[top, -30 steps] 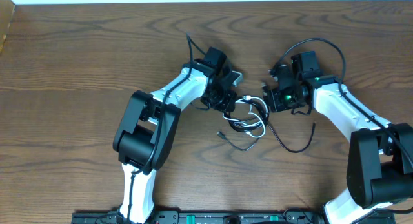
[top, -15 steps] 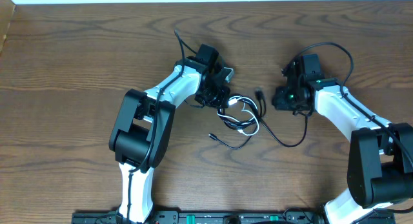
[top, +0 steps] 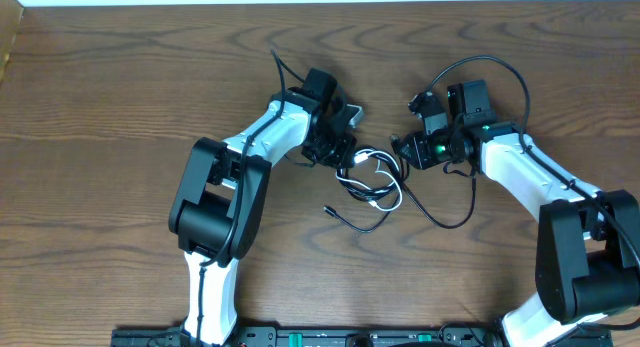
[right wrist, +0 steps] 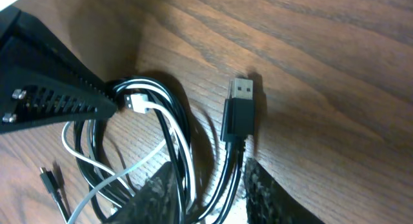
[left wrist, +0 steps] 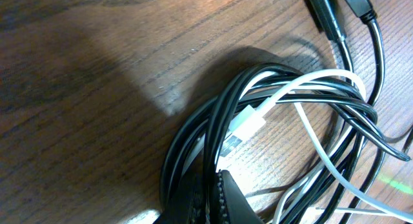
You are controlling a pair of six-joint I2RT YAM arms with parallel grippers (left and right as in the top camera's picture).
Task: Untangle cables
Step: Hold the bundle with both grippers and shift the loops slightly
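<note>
Since the frame half a second earlier the right gripper (top: 402,149) has shifted left, toward the cables; the left gripper (top: 343,155) has kept its place.

The black cable (top: 372,177) lies in several loose loops on the table (top: 120,87), between the two grippers. The white cable (top: 396,197) is threaded through those loops. Both are thin, glossy cords. The white plug (left wrist: 248,124) sits at the coil's upper-left edge.

The left gripper's fingers are together, clamped on the black loops at the coil's upper-left edge. The right gripper's fingers (right wrist: 155,192) stand apart, with black strands running between them.

Overhead, the right gripper covers the USB plug, and the left gripper hides its own clamp point. The crossings inside the coil cannot be traced. The left wrist view cuts off most of its fingers.

The USB plug (right wrist: 240,108) lies flat. Its long axis runs away from the right fingers, with the metal end pointing away from them. The black tail sweeps from the coil down and right in an arc — then rises toward the right arm. A small plug (top: 329,210) on a thin black lead points left, below the coil.
</note>
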